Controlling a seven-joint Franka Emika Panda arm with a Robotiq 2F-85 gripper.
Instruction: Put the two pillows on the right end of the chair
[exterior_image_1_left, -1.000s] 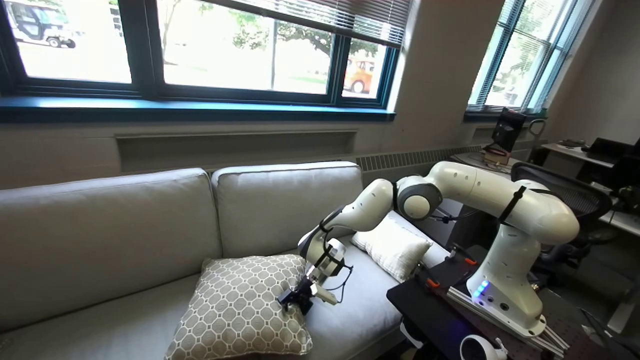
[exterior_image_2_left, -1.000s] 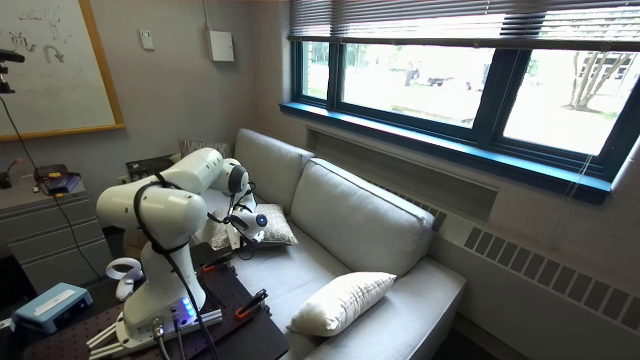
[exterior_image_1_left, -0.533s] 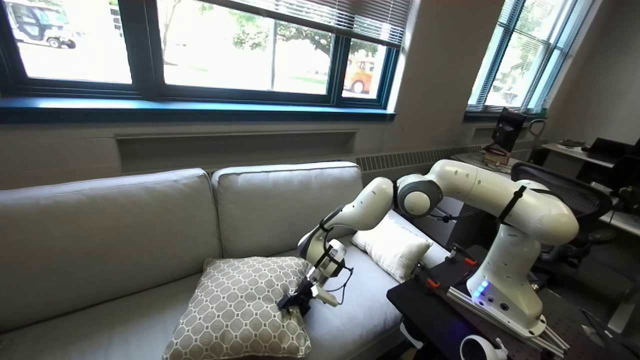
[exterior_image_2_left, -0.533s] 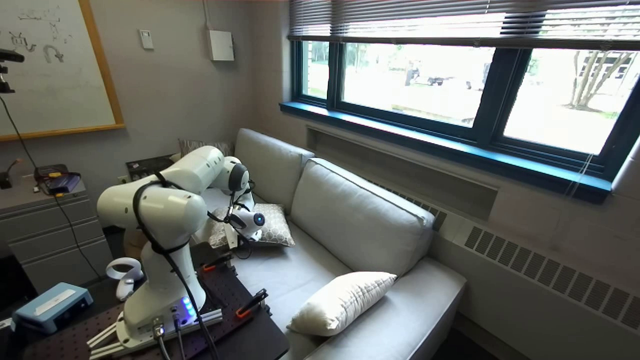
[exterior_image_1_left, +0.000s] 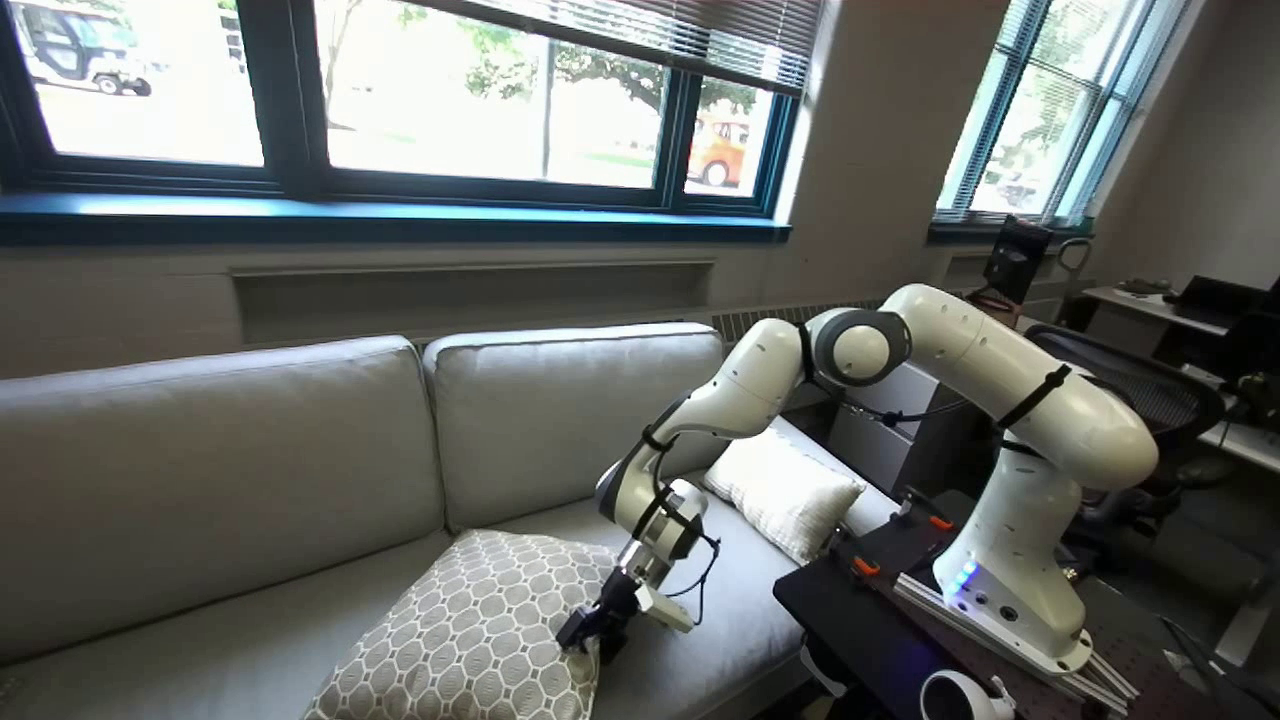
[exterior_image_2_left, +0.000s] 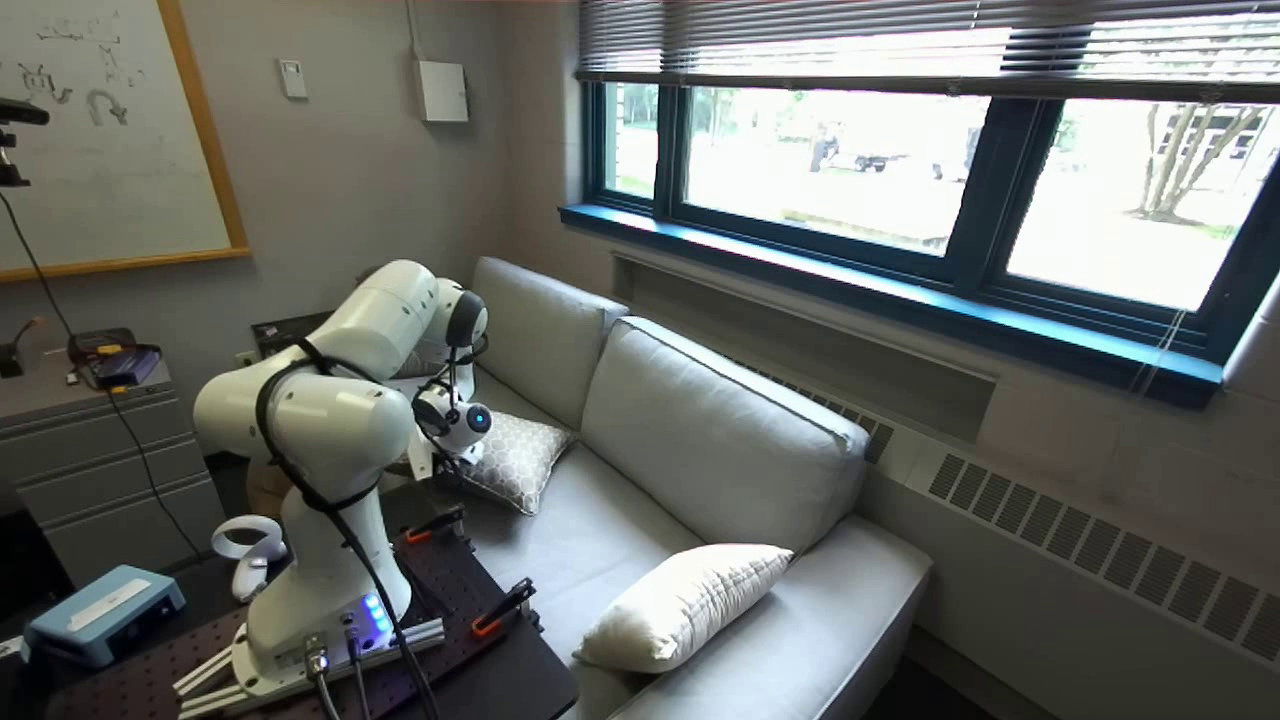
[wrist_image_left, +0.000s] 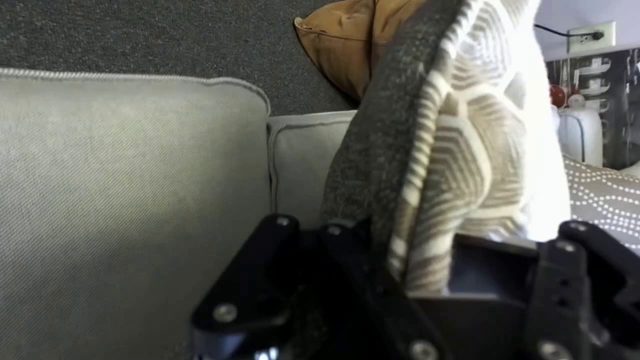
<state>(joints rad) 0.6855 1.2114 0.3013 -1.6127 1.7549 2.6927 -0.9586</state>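
The large tan pillow with white lattice lies turned on the seat of the grey-beige chair, which shows in both exterior views. My gripper is at the pillow's right-hand edge, low over the seat. In the wrist view a pinched fold of the tan pillow runs down between the black fingers, so the gripper is shut on it; the fingertips are partly covered by fabric. The smaller cream-white pillow rests tilted against the chair's armrest at the right end, apart from the gripper.
The arm's dark mounting table with orange-tipped clamps stands close along the chair's front. Two big back cushions line the rear. In the wrist view a brown item sits on the grey carpet, and dotted brown fabric shows at the right.
My gripper has closed on the tan pillow's edge and moved toward the chair's front. The pillow has turned and shifted with it. The cream-white pillow stays put.
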